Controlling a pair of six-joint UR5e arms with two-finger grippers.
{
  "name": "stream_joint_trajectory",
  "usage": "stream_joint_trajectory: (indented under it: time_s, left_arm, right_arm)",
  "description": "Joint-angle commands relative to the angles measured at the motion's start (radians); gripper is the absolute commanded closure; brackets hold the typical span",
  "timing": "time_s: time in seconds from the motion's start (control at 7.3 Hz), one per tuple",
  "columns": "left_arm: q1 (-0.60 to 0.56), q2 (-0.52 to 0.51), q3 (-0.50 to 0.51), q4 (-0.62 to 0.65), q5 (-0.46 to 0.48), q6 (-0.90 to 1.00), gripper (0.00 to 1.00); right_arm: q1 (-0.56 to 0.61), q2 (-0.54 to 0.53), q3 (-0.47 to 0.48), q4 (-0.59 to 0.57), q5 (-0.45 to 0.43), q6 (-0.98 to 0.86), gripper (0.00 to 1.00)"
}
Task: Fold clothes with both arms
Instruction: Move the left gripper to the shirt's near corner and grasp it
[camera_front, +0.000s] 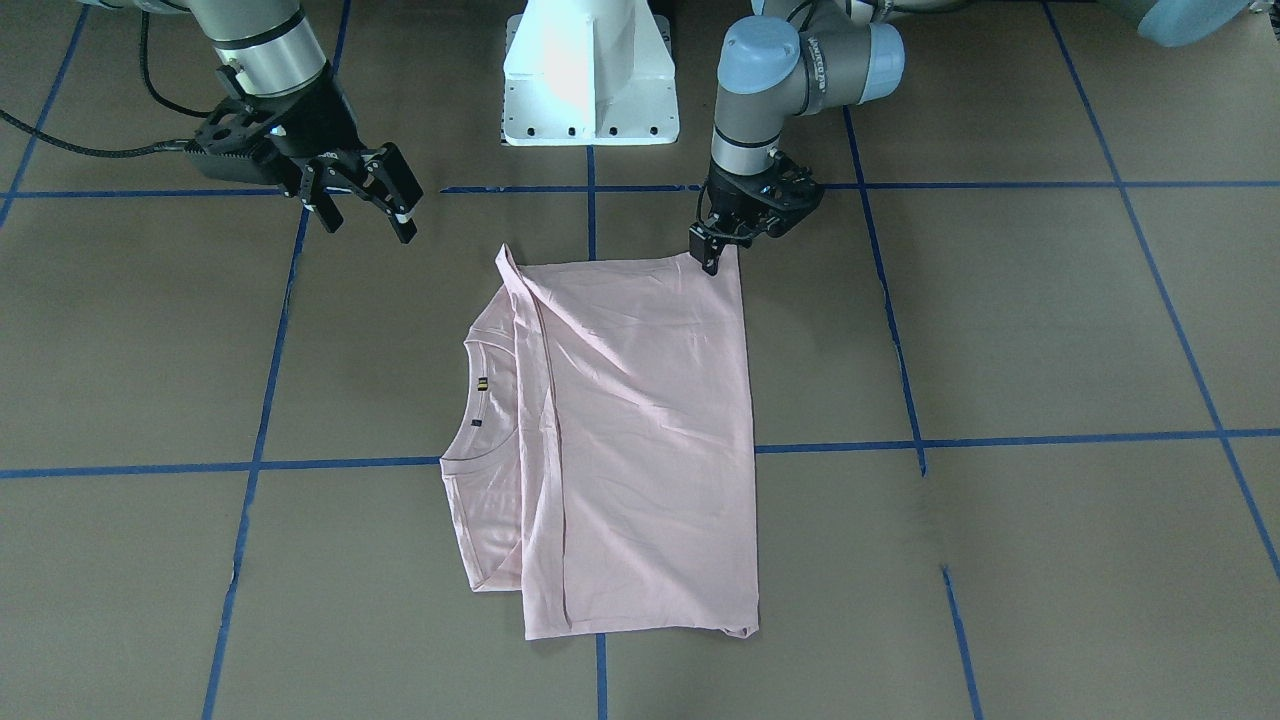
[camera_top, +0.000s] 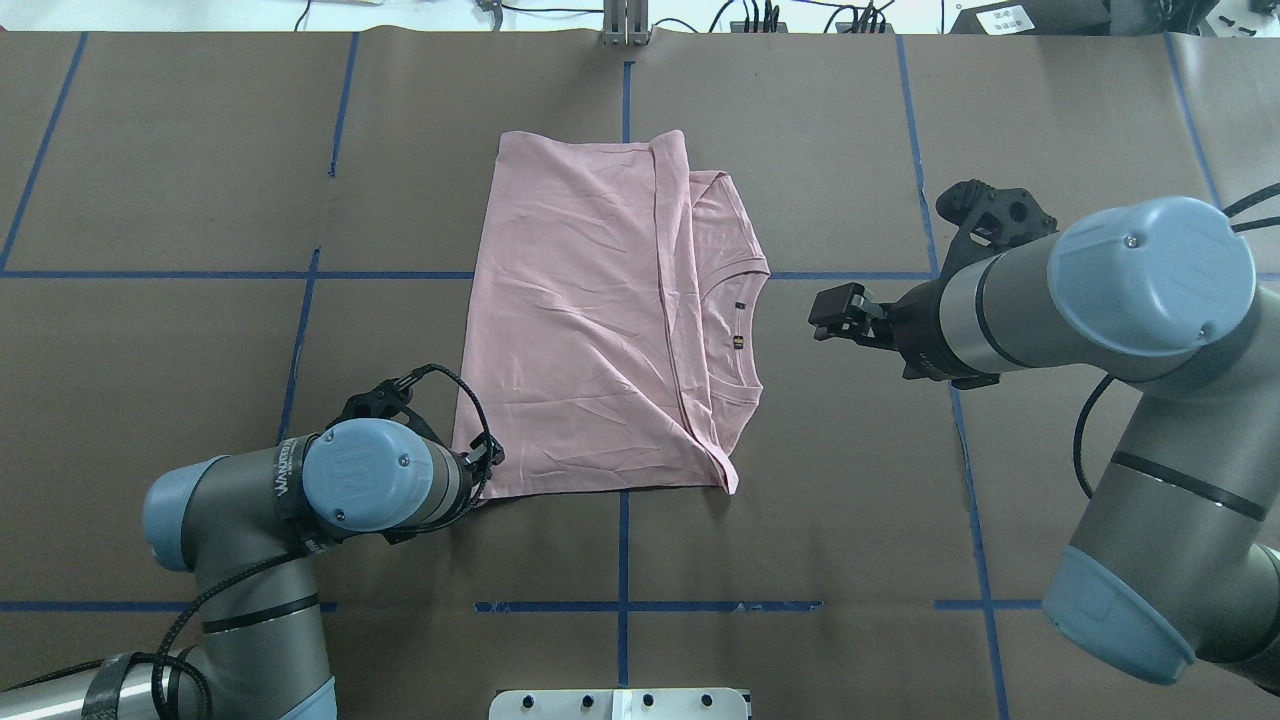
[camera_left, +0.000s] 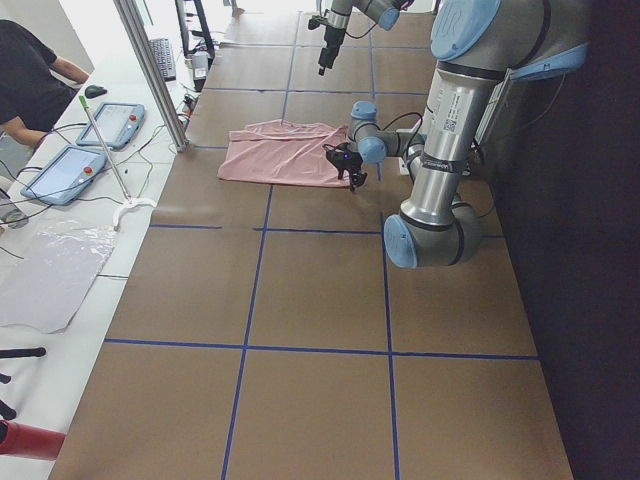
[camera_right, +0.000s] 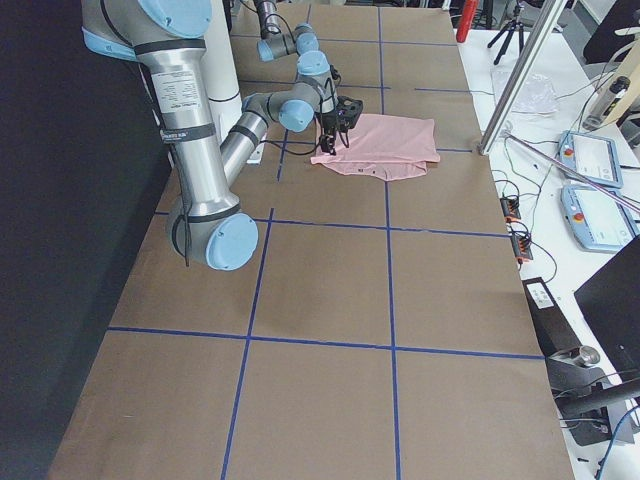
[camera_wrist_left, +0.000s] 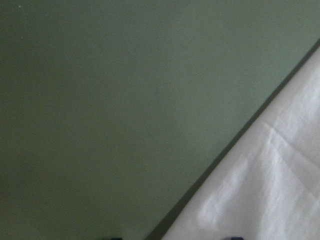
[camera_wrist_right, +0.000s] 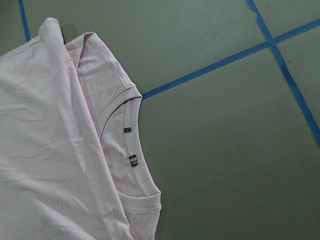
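Pink T-shirt (camera_top: 580, 320) lies partly folded at mid-table, with one gripper at its corner and the other off to the side.

The left gripper (camera_front: 715, 255) is down at the shirt's near left corner. In its wrist view two dark fingertips barely show at the lower edge, set apart with the hem between them, so the jaws are apart. The shirt lies flat on the brown table (camera_top: 200, 400), one side folded over the middle and its neckline (camera_wrist_right: 131, 150) facing the robot's right. The right gripper (camera_front: 368, 228) hovers clear of the cloth beyond the neckline, jaws wide apart and holding nothing.
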Motion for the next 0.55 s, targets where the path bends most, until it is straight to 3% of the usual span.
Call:
stream_joint_trajectory:
  time_s: [0.0, 0.41]
  left_arm:
    - [-0.001, -0.004, -0.011, 0.010, -0.007, 0.001, 1.00]
    - [-0.003, -0.007, -0.082, 0.059, -0.010, 0.024, 1.00]
  right_arm:
    - [0.000, -0.002, 0.000, 0.000, 0.000, 0.000, 0.00]
    - [-0.009, 0.002, -0.015, -0.002, 0.002, 0.001, 0.00]
